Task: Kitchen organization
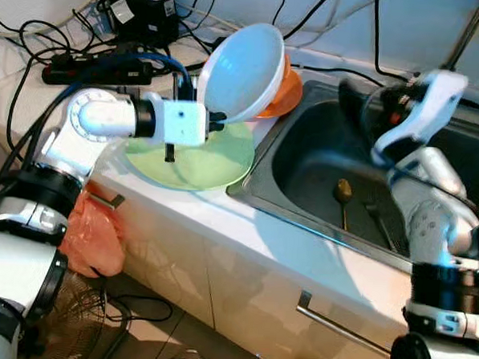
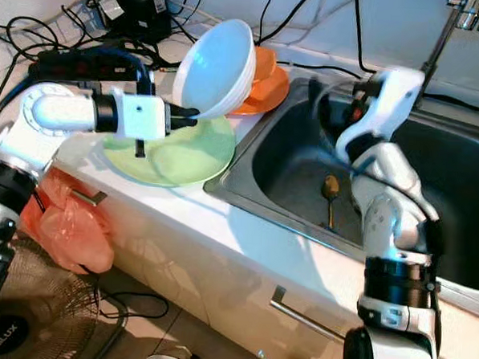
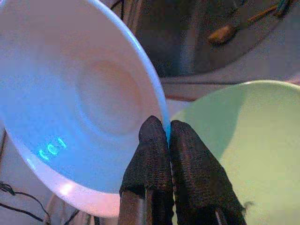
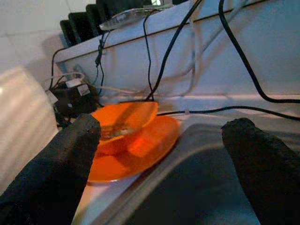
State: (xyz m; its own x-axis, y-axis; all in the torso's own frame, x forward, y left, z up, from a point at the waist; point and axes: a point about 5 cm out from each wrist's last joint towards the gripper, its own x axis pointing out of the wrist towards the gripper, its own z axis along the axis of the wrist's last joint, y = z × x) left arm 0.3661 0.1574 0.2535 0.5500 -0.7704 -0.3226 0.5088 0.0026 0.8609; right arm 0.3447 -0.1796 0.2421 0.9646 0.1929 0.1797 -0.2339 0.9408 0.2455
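Home kitchen. I'm facing a white surface [image 1: 245, 228] with an inset stainless sink [image 1: 321, 164]; a spoon [image 1: 344, 193] and a fork [image 1: 378, 219] lie in the basin. Dishware beside the sink: green plate [image 1: 216, 166], orange plate [image 2: 264, 88] with an orange bowl [image 4: 124, 124] on it. Cabinet fronts below with bar handles [image 1: 340, 325]. Faucet [image 2: 465, 14] at the back. Domestic clutter too: power strip [image 1: 93, 66] and cables along the wall, orange plastic bag [image 1: 92, 240] hanging by the cabinet, fan [image 2: 32, 313] on the floor.
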